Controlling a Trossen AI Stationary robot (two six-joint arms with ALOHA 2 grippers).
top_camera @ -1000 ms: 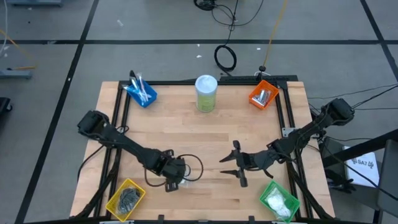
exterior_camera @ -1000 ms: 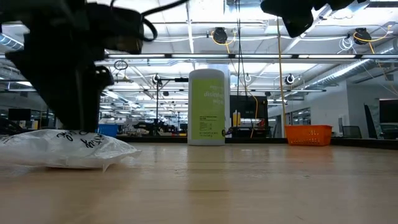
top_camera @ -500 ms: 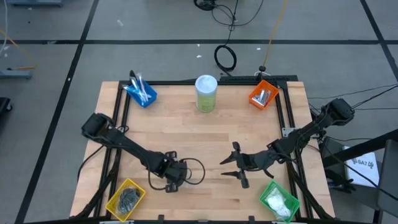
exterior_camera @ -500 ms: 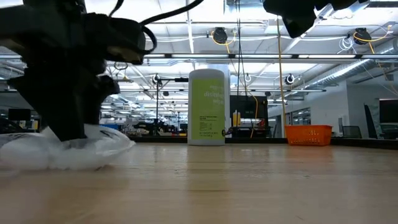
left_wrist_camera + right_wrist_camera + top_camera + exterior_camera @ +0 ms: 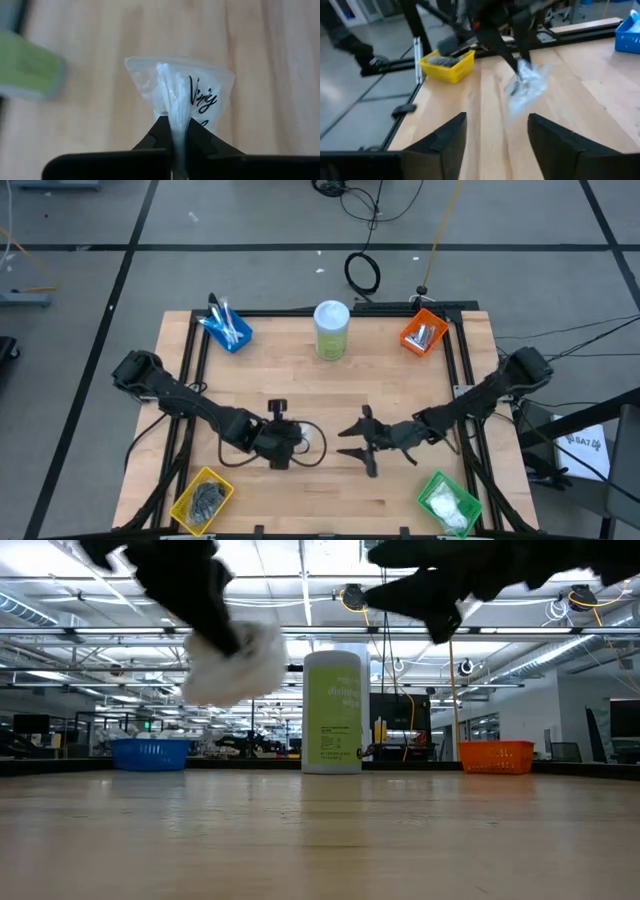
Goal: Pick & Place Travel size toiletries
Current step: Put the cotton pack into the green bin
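Wood table [image 5: 400, 385] under both arms. Left gripper [image 5: 297, 442] pinched tight on white packet [image 5: 176, 100], packet lifted clear of the table, hanging past the fingertips. Right gripper [image 5: 352, 450] just beside it, facing it, jaws spread wide, nothing between them. Farther from the jaws: yellow bin [image 5: 203, 497] and green bin [image 5: 449, 500] at the near corners. Beyond: green canister [image 5: 331, 330], with blue bin [image 5: 226, 328] and orange bin [image 5: 424, 333] at the far corners.
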